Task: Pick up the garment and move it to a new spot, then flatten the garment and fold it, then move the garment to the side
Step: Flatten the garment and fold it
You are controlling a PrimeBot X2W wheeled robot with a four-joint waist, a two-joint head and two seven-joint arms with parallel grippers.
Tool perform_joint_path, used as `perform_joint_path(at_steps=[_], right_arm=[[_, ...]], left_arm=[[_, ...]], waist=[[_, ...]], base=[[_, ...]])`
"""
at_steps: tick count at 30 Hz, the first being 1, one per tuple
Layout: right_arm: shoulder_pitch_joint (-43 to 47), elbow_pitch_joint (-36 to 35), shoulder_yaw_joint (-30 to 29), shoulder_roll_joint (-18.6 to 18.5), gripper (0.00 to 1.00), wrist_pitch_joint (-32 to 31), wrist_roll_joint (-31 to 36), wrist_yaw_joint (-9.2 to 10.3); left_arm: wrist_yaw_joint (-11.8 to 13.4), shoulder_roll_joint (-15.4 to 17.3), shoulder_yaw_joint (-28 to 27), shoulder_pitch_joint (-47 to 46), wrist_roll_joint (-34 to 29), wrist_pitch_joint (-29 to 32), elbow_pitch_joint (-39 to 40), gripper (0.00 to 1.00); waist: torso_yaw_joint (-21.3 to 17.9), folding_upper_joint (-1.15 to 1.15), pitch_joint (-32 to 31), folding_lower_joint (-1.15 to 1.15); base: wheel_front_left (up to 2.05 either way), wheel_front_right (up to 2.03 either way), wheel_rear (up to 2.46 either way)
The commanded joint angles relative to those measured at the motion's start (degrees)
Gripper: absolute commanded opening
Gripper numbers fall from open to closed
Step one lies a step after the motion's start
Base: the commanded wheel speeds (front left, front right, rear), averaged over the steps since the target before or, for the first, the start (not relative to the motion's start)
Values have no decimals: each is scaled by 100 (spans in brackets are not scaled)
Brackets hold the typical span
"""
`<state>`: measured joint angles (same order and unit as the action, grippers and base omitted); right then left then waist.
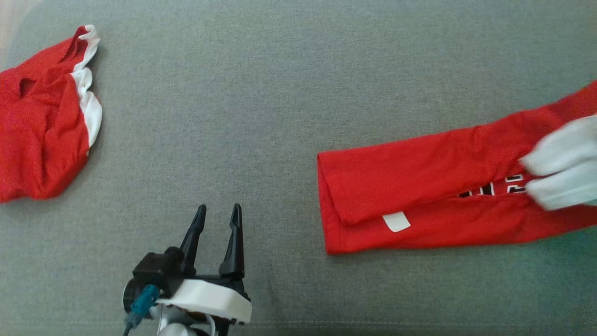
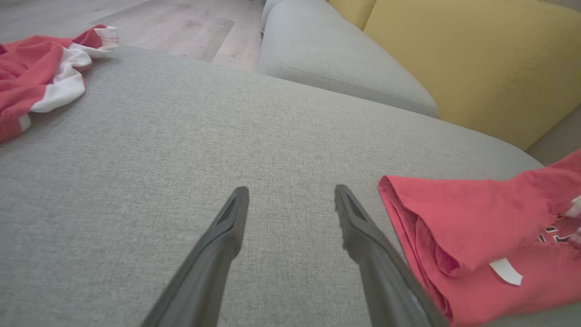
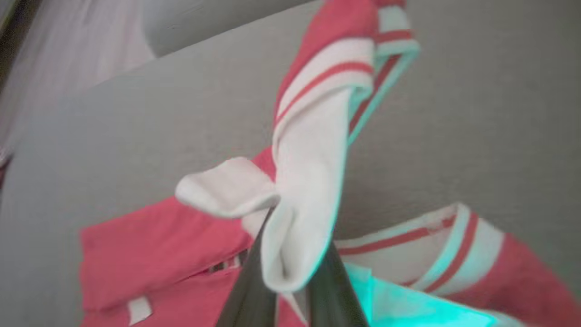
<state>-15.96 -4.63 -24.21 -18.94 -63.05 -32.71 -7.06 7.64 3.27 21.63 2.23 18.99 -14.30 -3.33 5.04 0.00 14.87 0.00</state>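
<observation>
Partly off-frame — garment, blurry rightward

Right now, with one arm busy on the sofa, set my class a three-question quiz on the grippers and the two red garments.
1. True or false: the left gripper stands open and holds nothing.
2. What is the right gripper shut on? A: the white sleeve of the folded red garment; B: a bottle; C: nothing.
3. Fill in: the crumpled garment lies on the robot's ____ side.
Key: 1 true; 2 A; 3 left.
</observation>
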Motion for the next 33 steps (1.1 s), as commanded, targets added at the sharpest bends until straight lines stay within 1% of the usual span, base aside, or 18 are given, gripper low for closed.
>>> perform_joint_path(at_steps=[1, 3, 6, 9, 12, 16, 19, 24, 30, 31, 32, 33], right_arm=[[164, -505, 284, 68, 0, -172, -114, -43], [359, -934, 663, 385, 0, -394, -220, -43], [585, -1282, 1350, 863, 0, -610, -247, -43], [630, -1276, 2043, 1260, 0, -513, -260, -43], [549, -1020, 2616, 1510, 0, -196, -276, -43], [445, -538, 3147, 1597, 0, 340, -299, -43], [398, -138, 3395, 1602, 0, 882, -534, -43], [184, 539, 3637, 1604, 0, 1605, -678, -43], [-100, 1136, 3747, 1605, 0, 2132, -711, -43], [-135, 1191, 3756, 1605, 38, 2192, -733, -43], [-165, 1208, 3779, 1605, 96, 2245, -759, -43], [-176, 1212, 3772, 1605, 100, 2295, -799, -43]], left_arm=[[30, -37, -146, -63, 31, -69, 163, 100], [50, -38, -126, -70, 58, -70, 143, 100], [53, -38, -68, -98, 78, -70, 74, 100], [56, -38, -1, -153, 92, -70, 1, 100], [55, -38, 55, -195, 102, -70, -87, 100], [29, -39, 138, -247, 88, -70, -202, 100], [60, -39, 131, -228, 90, -70, -259, 100], [75, -39, 187, -179, 117, -70, -302, 100], [95, -39, 262, -189, 177, -70, -325, 100], [101, -39, 265, -188, 187, -70, -325, 100], [108, -39, 264, -185, 195, -70, -324, 100], [115, -39, 263, -180, 204, -70, -325, 100]], waist=[[-38, 0, -43, 0], [-80, 0, -76, 0], [-130, 0, -105, 0], [-147, 0, -132, 0], [-139, 0, -166, 0], [-31, 0, -216, 0], [37, 0, -257, 0], [88, 0, -266, 0], [92, 0, -277, 0], [83, 0, -283, 0], [73, 0, -292, 0], [61, 0, -304, 0]], base=[[0, 0, 0], [0, 0, 0], [0, 0, 0], [0, 0, 0], [0, 0, 0], [0, 0, 0], [0, 0, 0], [0, 0, 0], [0, 0, 0], [0, 0, 0], [0, 0, 0], [0, 0, 0]])
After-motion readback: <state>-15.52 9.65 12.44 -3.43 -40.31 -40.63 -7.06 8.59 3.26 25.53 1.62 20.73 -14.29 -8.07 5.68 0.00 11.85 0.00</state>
